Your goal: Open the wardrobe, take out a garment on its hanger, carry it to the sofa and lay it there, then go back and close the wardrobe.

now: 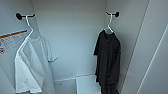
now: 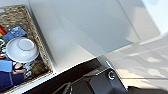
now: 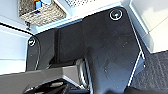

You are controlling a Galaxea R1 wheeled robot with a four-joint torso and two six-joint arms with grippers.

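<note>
Wardrobe (image 1: 72, 37): open, white interior exposed. Garment (image 1: 108, 62): black T-shirt on a white hanger (image 1: 109, 25), hooked to a dark peg (image 1: 113, 14) on the right inner wall. White T-shirt (image 1: 32, 65): hangs opposite, left wall. Woven basket (image 2: 37, 45): holds a white bowl (image 2: 22, 49). Claw state, either arm: cannot tell.

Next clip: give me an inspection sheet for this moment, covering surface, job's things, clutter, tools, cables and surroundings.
Surface: plain white wardrobe interior, doors open.
Job's things: black T-shirt hangs on a white hanger from a black peg on the right wall; not yet taken out.
Clutter: white T-shirt on its own hanger, left wall; wicker basket holding a white bowl and blue items, seen from the left wrist.
Tools: fingers cannot be made out.
Cables: nothing seen.
Surroundings: orange-edged label on the left wall; white box at the bottom.
</note>
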